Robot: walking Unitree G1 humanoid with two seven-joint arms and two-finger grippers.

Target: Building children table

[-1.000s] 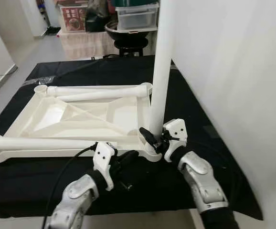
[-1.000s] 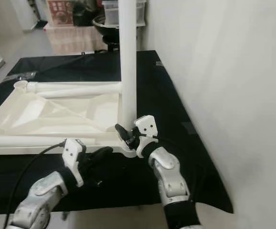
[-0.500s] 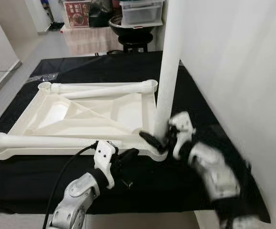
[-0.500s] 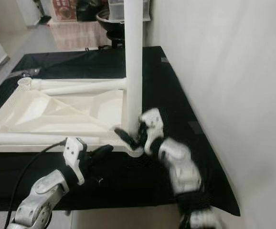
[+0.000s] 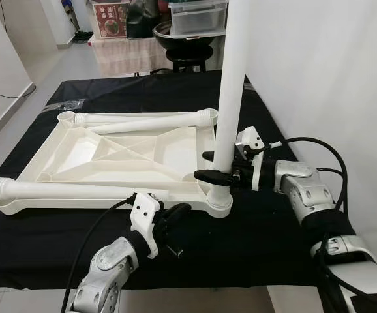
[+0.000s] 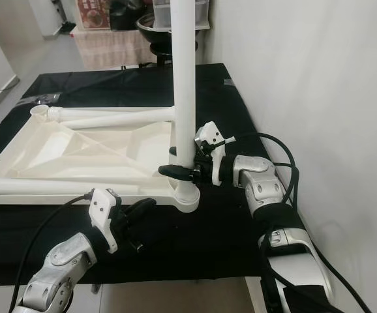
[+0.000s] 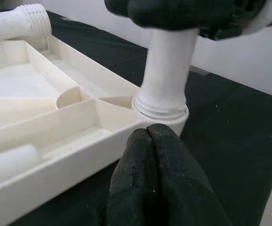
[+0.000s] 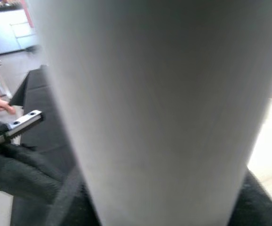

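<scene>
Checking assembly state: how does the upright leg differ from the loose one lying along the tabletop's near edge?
The upright leg stands in the near right corner socket; the loose leg lies flat on the upturned tabletop. The right gripper clasps the upright one near its base; nothing holds the loose one, whose threaded end is exposed. Both are white plastic tubes.

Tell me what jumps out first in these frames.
A tall white table leg stands upright in the near right corner socket of the upturned white tabletop on black cloth. The right gripper clasps it low down; the left gripper sits shut before that corner.
</scene>
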